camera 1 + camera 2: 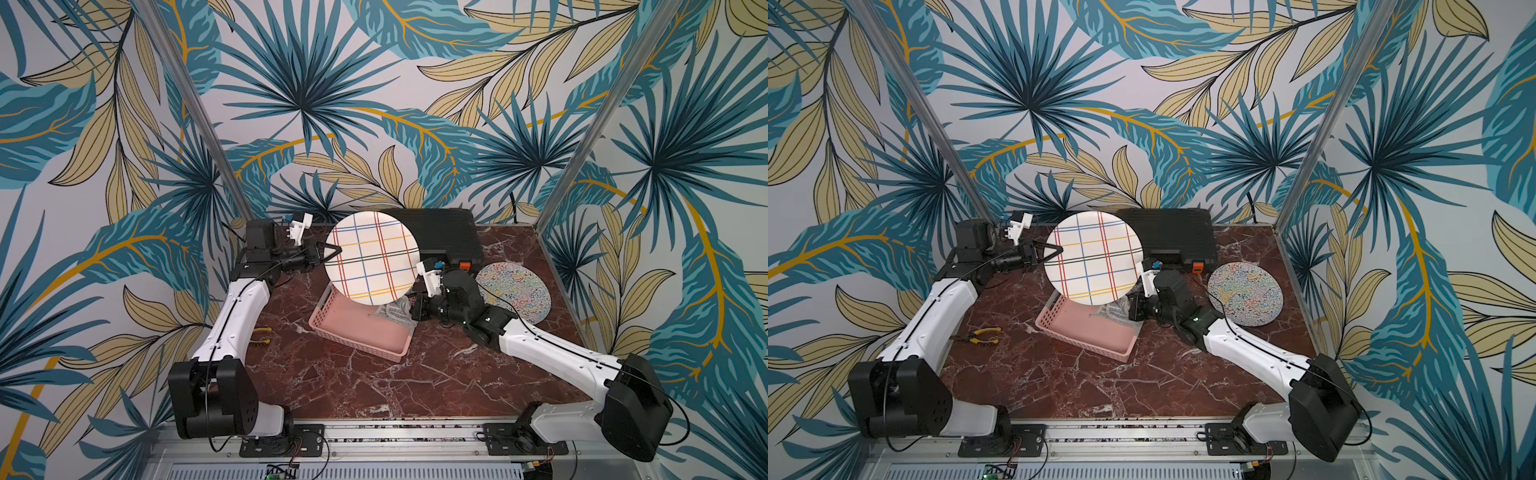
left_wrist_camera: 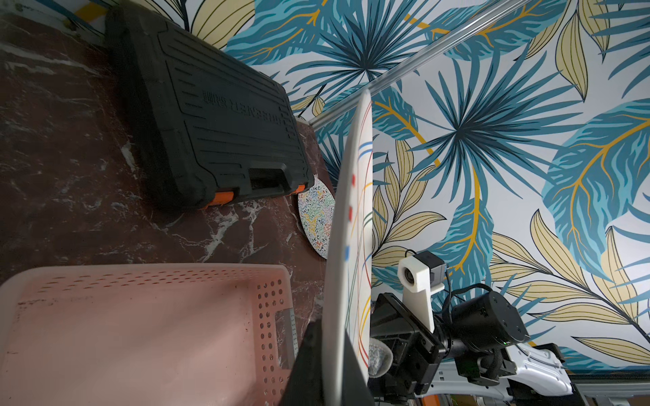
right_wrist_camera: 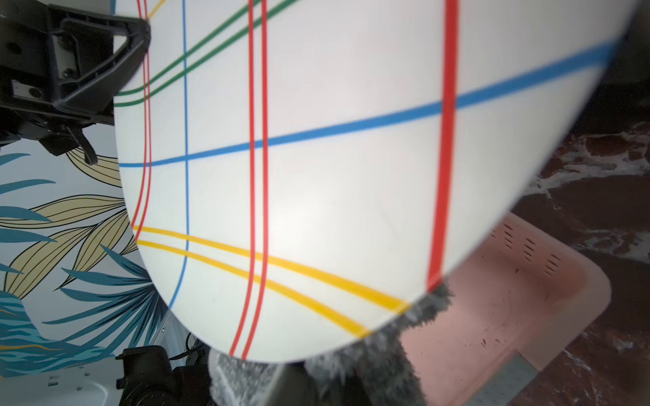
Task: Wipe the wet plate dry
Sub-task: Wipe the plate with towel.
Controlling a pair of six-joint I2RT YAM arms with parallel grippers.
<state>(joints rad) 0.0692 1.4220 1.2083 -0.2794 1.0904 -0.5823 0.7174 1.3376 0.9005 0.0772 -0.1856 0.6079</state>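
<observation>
the plate (image 1: 372, 259) is up off the bench (image 1: 374, 386), tilted steeply above the back end of the pink basket (image 1: 360, 347), with its striped face showing in both top views. the left jaws are clamped on its rim at the side nearest the left arm; the right wrist view shows them overlapping the plate (image 3: 316, 175) edge. the right jaws are closed tight on a grey fluffy cloth (image 1: 392, 311), and the cloth (image 3: 373, 362) touches the plate's lower rim. a black case (image 1: 444, 237) lies at the back of the bench. a squiggle plate (image 1: 515, 297) lies flat beside the right arm. yellow pliers (image 1: 982, 336) lie near the left arm.
</observation>
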